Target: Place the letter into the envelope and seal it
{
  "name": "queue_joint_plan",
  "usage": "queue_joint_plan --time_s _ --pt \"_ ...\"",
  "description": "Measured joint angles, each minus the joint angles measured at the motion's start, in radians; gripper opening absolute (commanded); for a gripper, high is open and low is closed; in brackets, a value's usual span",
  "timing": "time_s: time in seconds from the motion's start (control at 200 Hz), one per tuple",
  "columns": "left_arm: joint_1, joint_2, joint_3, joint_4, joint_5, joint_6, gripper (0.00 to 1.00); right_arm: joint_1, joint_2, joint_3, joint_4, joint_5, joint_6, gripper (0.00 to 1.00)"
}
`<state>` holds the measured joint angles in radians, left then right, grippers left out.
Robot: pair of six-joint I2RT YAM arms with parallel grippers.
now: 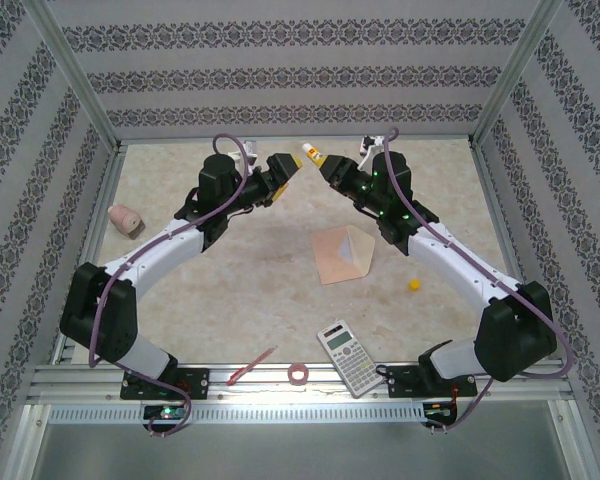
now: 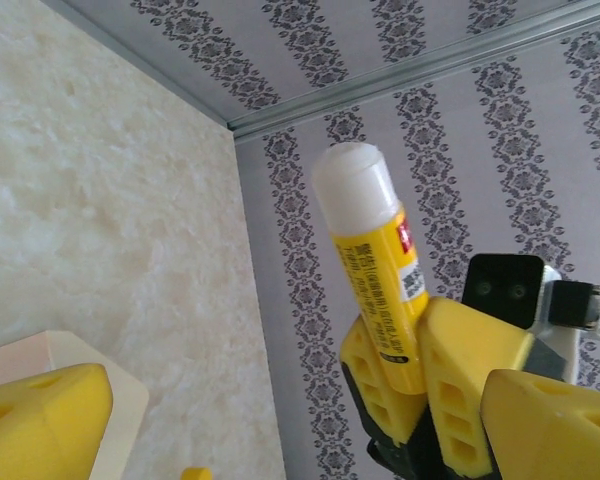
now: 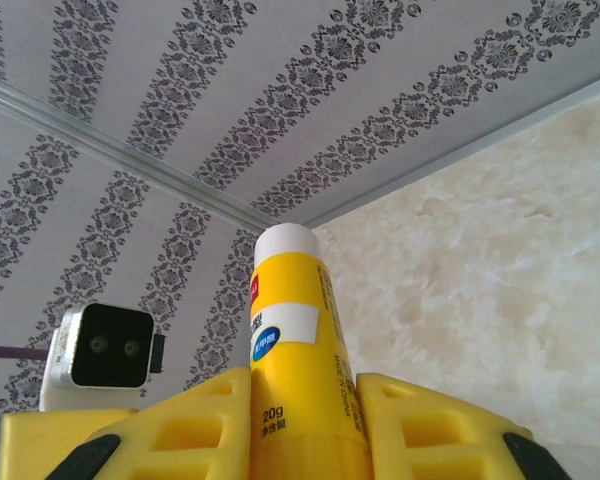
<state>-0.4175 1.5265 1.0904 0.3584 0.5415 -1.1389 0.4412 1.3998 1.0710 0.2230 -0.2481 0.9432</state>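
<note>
Wallpaper backs right end effector (image 3: 305,380) gripping half-hidden glue stick (image 3: 288,300).

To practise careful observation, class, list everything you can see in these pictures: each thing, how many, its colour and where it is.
envelope: one, peach with a paler flap, middle of the table
glue stick: one, yellow with a white top, held up over the back of the table
small piece: one, yellow, right of the envelope; kind unclear
calculator: one, light grey, near edge
pen: one, red, near edge, left of the calculator
tape roll: one, pink, between pen and calculator
small object: one, pink, left side; kind unclear
table: one, beige marbled
left gripper: yellow fingers, open, facing the glue stick
right gripper: yellow fingers, shut on the glue stick
</note>
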Motion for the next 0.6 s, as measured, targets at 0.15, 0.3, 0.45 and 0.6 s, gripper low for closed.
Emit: queue_joint_plan --time_s 0.15,0.3,0.45,0.6 --pt "0.000 0.000 -0.002 0.027 0.000 -0.017 0.95 0.000 0.000 0.000 0.006 0.000 0.005 0.04" --pt "0.000 0.000 -0.002 0.050 0.000 -0.037 0.95 0.000 0.000 -0.001 0.008 0.000 0.010 0.04" --pt "0.000 0.008 -0.002 0.082 0.000 -0.057 0.95 0.002 0.000 -0.017 0.022 0.000 0.024 0.04" --pt "0.000 0.034 -0.002 0.112 0.000 -0.081 0.94 0.022 -0.001 -0.054 0.037 0.003 0.033 0.04"
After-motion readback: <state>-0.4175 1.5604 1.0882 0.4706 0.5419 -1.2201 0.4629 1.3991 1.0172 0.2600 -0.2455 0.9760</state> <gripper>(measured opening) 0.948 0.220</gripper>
